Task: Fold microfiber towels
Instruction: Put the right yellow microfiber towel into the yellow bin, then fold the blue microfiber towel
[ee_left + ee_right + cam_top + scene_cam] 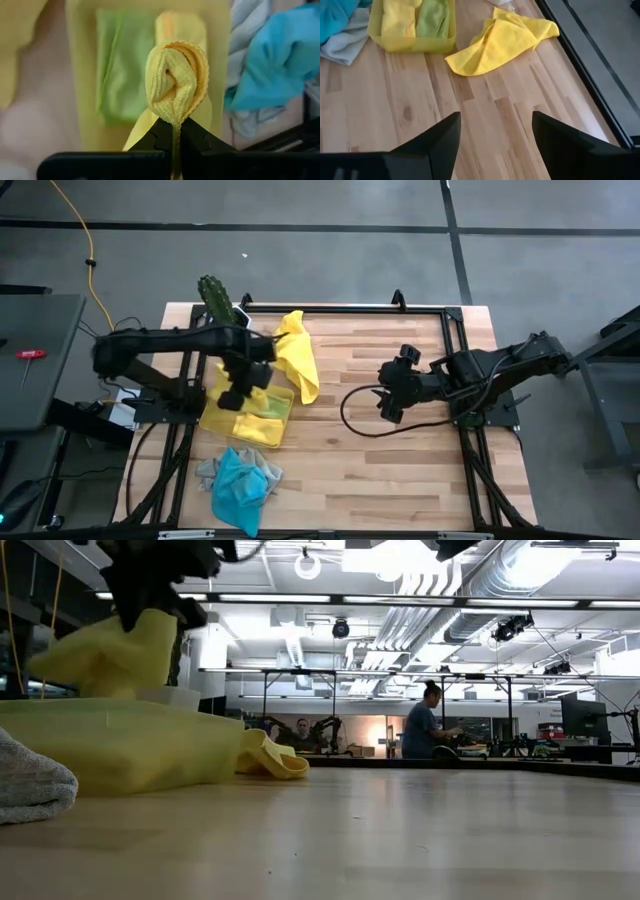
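Note:
My left gripper point(238, 392) hovers over the translucent yellow tray point(222, 424) at the table's left, shut on a folded yellow towel point(175, 80). In the low view this towel point(110, 655) bunches below the gripper point(150, 595), above the tray point(120, 745). A lime green towel point(120, 75) and a yellow one point(400, 15) lie folded in the tray. A loose yellow towel point(298, 355) lies crumpled on the table beyond the tray. A turquoise towel point(240, 485) rests on a grey one point(212, 470) near the front edge. My right gripper point(495, 125) stands open above bare wood at centre right point(388, 402). My left gripper pinches the folded yellow towel between its two fingers point(162, 142). Several layers are caught, and a rounded fold point(176, 70) bulges out past the fingertips. The fingers point steeply down. The towel hangs over the tray; whether it touches what lies inside, I cannot tell.
A dark green spiky object point(215, 298) stands at the table's far left corner. A black frame point(455, 330) runs along the table's edges. Bare wood lies between the two grippers point(340, 450). People point(420, 720) are in the room far behind.

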Available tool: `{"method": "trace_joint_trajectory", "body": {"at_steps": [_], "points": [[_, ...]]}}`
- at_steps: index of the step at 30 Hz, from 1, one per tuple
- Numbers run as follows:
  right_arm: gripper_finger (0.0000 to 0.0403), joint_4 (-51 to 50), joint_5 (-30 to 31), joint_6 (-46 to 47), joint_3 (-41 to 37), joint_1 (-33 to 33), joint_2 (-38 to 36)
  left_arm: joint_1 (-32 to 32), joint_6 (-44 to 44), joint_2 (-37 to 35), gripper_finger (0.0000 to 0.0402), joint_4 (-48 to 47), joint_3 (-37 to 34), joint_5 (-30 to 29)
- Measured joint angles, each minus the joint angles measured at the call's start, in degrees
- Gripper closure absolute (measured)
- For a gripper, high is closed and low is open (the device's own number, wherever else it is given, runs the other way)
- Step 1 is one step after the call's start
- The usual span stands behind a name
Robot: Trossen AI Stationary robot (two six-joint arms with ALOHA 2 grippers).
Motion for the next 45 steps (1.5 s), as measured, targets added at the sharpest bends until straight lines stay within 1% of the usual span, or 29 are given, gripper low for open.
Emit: {"method": "trace_joint_trajectory", "body": {"at_steps": [2, 6, 9, 12, 16, 21, 23, 26, 31, 35, 38, 41, 45], "points": [[0.0166, 0.0, 0.0, 0.6, 0.0, 0.0, 0.0, -0.3, 1.6, 2.1, 0.0401, 2.2, 0.0, 1.5], [0.0166, 0.0, 0.0, 1.8, 0.0, 0.0, 0.0, -1.9, 5.5, 6.9, 0.0401, 2.1, 0.0, 2.1], [0.0166, 0.0, 0.0, 2.6, 0.0, 0.0, 0.0, -2.9, 7.0, 10.3, 0.0401, 2.5, 0.0, 6.2], [0.0166, 0.0, -0.1, 3.2, 0.0, 0.0, 0.0, -3.3, 7.1, 13.2, 0.0401, 5.8, 0.0, 7.5], [0.0166, 0.0, -0.1, 4.2, 0.0, 0.0, 0.1, -2.3, 6.7, 15.7, 0.0401, 9.8, 0.0, 5.1], [0.0166, 0.0, -0.1, 4.7, 0.0, 0.0, 0.1, -1.0, 6.5, 18.5, 0.0401, 9.8, 0.0, -0.8], [0.0166, 0.0, -0.1, 5.2, 0.0, 0.0, 0.1, -0.6, 6.6, 19.1, 0.0394, 9.9, 0.0, -1.5], [0.0166, 0.0, -0.1, 5.8, 0.0, 0.0, 0.1, -0.5, 5.9, 19.5, 0.0372, 10.2, 0.0, -2.7], [0.0166, 0.0, -0.1, 5.7, 0.0, 0.0, 0.1, -0.5, 3.3, 19.1, 0.0315, 11.1, 0.0, -3.3], [0.0166, 0.0, -0.1, 5.7, 0.0, 0.0, 0.1, -0.5, 3.0, 17.9, 0.0265, 9.6, 0.3, -3.6], [0.0166, 0.0, -0.1, 5.3, 0.0, 0.0, 0.1, -0.3, 1.9, 17.1, 0.0234, 6.8, 2.2, -3.7], [0.0166, 0.0, -0.1, 4.2, 0.0, 0.0, 0.1, -0.2, -1.4, 14.7, 0.0216, 4.6, 5.0, -3.1], [0.0166, -0.5, 0.0, 3.0, 0.0, 0.0, 0.1, -1.5, -9.9, 8.3, 0.0212, 5.6, 6.2, -2.6]]}}
